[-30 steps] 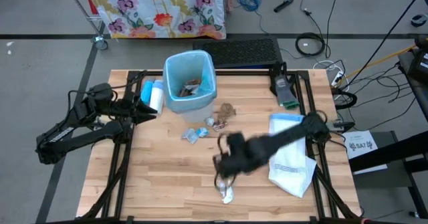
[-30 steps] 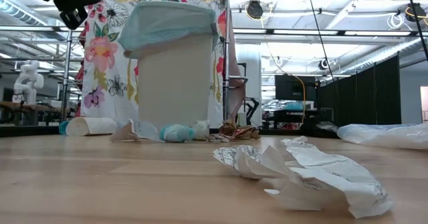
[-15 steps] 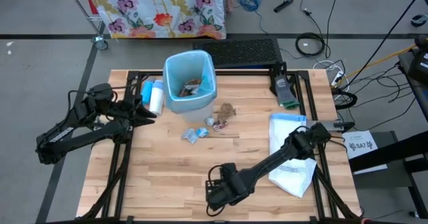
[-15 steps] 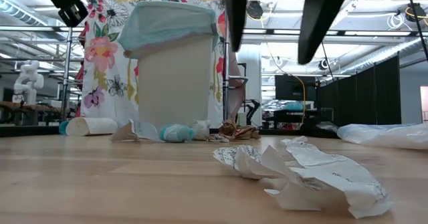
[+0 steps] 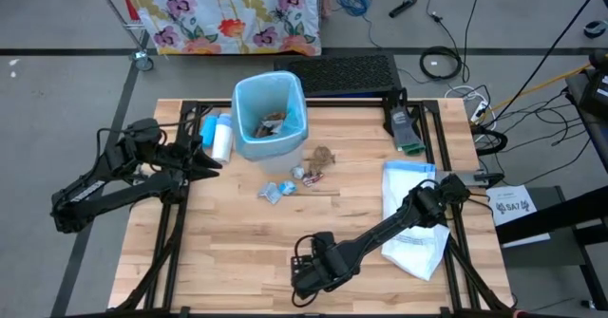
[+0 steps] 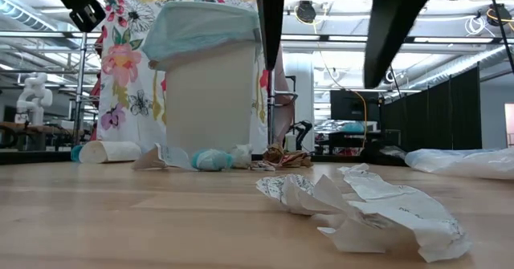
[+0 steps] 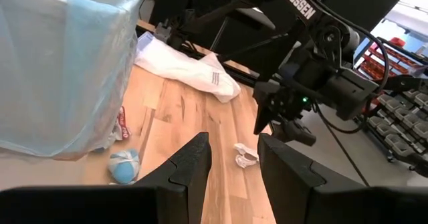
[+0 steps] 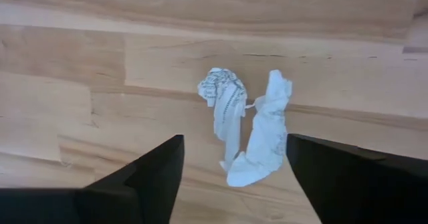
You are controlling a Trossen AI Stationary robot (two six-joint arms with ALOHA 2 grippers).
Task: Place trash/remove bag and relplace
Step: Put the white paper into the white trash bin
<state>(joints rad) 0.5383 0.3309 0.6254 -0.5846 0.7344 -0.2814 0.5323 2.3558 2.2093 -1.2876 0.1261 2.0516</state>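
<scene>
A crumpled white scrap of trash (image 8: 247,127) lies on the wooden table near its front edge. My right gripper (image 5: 309,278) hangs open just above it, pointing down. One finger stands on either side of the scrap (image 6: 361,209) without touching it. The bin (image 5: 270,117), lined with the light-blue bag (image 6: 201,30), stands at the back with trash inside. More scraps (image 5: 275,191) lie in front of it. My left gripper (image 5: 211,157) waits open beside the bin's left side, holding nothing.
A white replacement bag (image 5: 413,221) lies flat on the table's right side. A blue-and-white cylinder (image 5: 218,133) lies left of the bin. A brown scrap (image 5: 323,155) and a small wrapper (image 5: 309,175) sit right of the bin. Bare wood stretches across the table's near left.
My right gripper has swung toward the table's near edge and come down over the crumpled white scrap. It has rolled as it went, and its fingers have opened wider. The scrap has stayed where it was.
</scene>
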